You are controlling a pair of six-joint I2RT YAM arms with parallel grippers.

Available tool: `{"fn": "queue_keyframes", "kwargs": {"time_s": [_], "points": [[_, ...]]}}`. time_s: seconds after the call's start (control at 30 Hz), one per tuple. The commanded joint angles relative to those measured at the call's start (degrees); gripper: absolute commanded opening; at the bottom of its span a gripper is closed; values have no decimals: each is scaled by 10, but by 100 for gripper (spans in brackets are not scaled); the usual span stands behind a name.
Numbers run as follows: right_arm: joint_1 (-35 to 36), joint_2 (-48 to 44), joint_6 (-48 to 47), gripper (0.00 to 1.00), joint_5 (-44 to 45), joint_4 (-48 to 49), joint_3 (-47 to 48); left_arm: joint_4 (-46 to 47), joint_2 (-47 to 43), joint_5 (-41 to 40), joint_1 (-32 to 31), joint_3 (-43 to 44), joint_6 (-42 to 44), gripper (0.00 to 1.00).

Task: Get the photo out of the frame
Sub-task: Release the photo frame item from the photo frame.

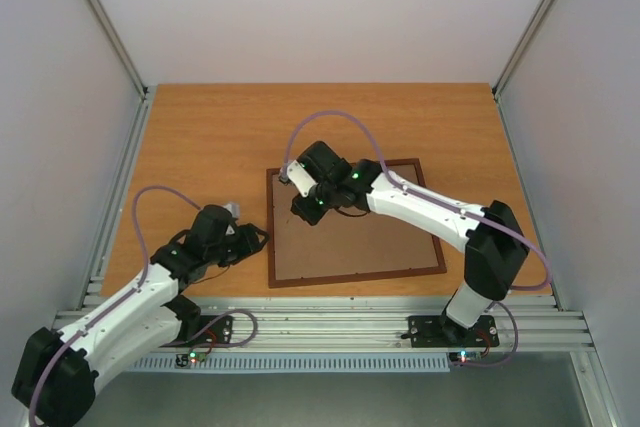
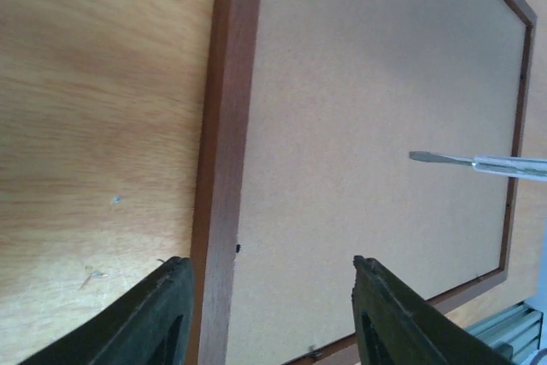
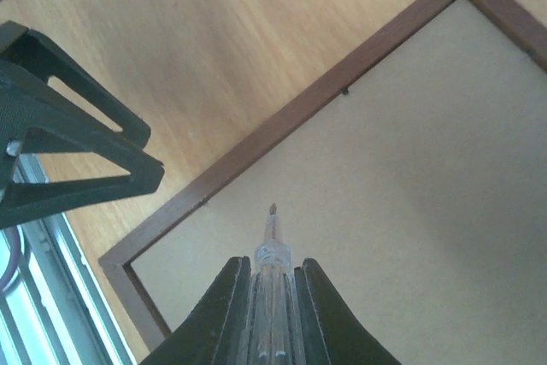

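You have the thin reddish-brown wooden picture frame [image 1: 355,276] lying flat on the orange wood-grain desk [image 1: 220,137]. It sits right of centre, turned slightly askew, with its pale brown hardboard back [image 1: 345,242] facing up. The photo cannot be seen from any view.

Your right claw [image 3: 272,264] is closed around a screwdriver with a clear handle and a flat metal blade [image 3: 272,241]. It hangs over the left part of the hardboard. The blade points toward the frame's left rail, with its tip above the board and short of the rail. Whether the tip touches the board you cannot tell.

Your left claw [image 2: 269,267] stands open with nothing gripped. It is at the near stretch of that left rail. One finger [image 2: 167,305] is over the bare desk just outside the rail and the other is by the rail's outer edge. Small dark tabs [image 2: 238,248] sit along the inner edge of the rail.
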Motion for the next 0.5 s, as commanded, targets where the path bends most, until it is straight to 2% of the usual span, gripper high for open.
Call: {"fn": "queue_keyframes", "kwargs": {"time_s": [0.0, 0.2, 0.47], "points": [[6, -56, 44, 1, 32, 141, -62, 40, -11, 5, -1, 26, -34, 55], [5, -134, 94, 1, 58, 304, -182, 107, -60, -5, 0, 11, -117, 72], [21, -188, 131, 1, 69, 471, -288, 244, -67, -8, 0, -18, -200, 80]]}}
